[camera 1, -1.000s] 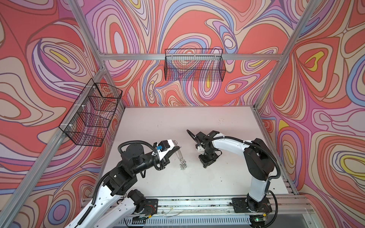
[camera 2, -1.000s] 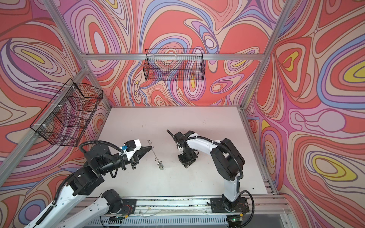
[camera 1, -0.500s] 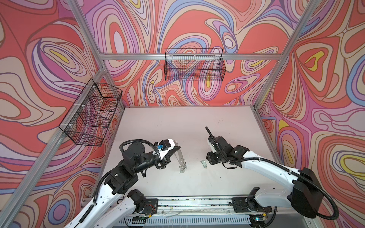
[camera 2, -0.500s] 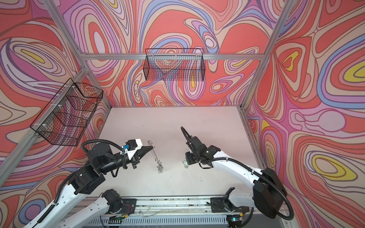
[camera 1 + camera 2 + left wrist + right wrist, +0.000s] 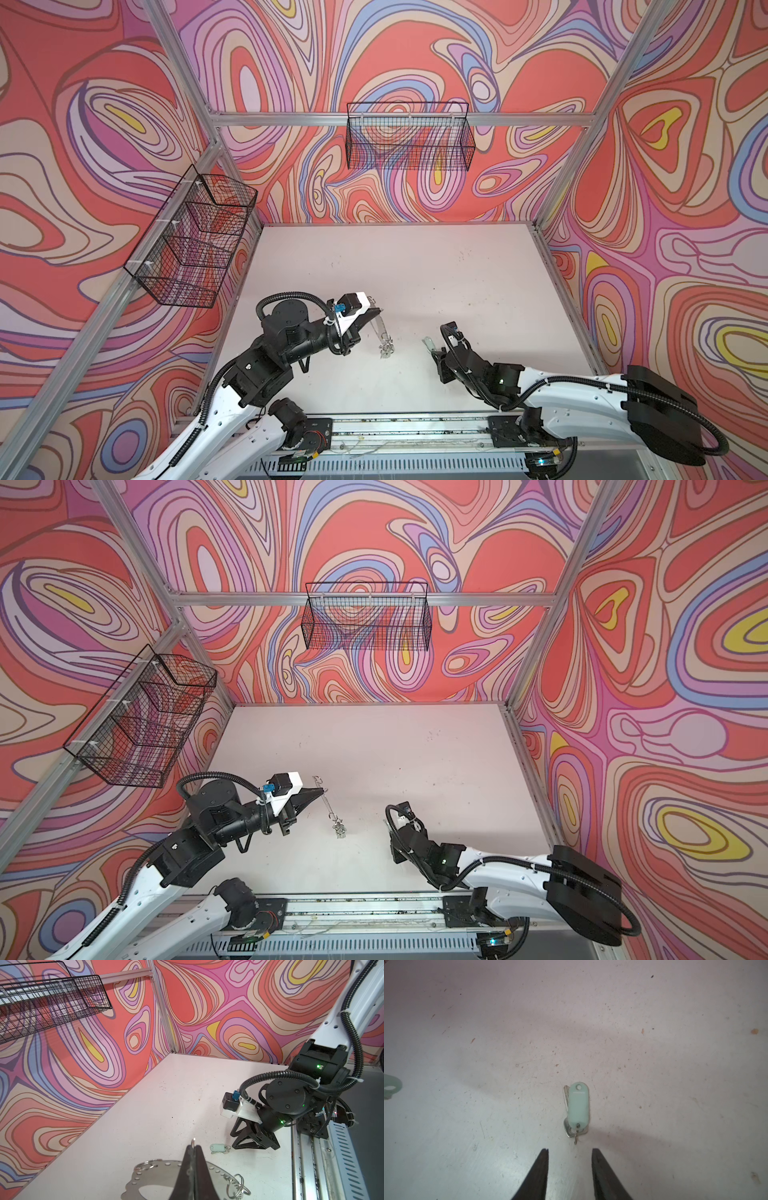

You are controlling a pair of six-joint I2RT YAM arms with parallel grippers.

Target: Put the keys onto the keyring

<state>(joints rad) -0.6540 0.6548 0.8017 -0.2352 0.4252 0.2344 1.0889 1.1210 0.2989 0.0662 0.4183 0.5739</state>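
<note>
My left gripper (image 5: 194, 1146) is shut on the rim of the keyring (image 5: 158, 1169), a flat shiny metal band with holes and wire loops (image 5: 239, 1188). In both top views the keyring (image 5: 380, 328) (image 5: 328, 804) hangs edge-on from the left gripper (image 5: 376, 309) (image 5: 322, 789), and a small silvery cluster (image 5: 386, 351) (image 5: 340, 831) dangles at its low end. One of the keys (image 5: 579, 1105) (image 5: 428, 344) (image 5: 217, 1147), with a pale green tag, lies flat on the table. My right gripper (image 5: 570, 1150) (image 5: 438, 357) stands open just short of it, touching nothing.
Another pale green tag (image 5: 390, 1086) shows at the edge of the right wrist view. Black wire baskets hang on the back wall (image 5: 409, 137) and the left wall (image 5: 195, 241). An aluminium rail (image 5: 415, 428) runs along the table's front edge.
The right arm has swung out to the right and its gripper has turned, its fingers staying almost in place; the tagged key now lies free on the table. The left gripper holds still.
</note>
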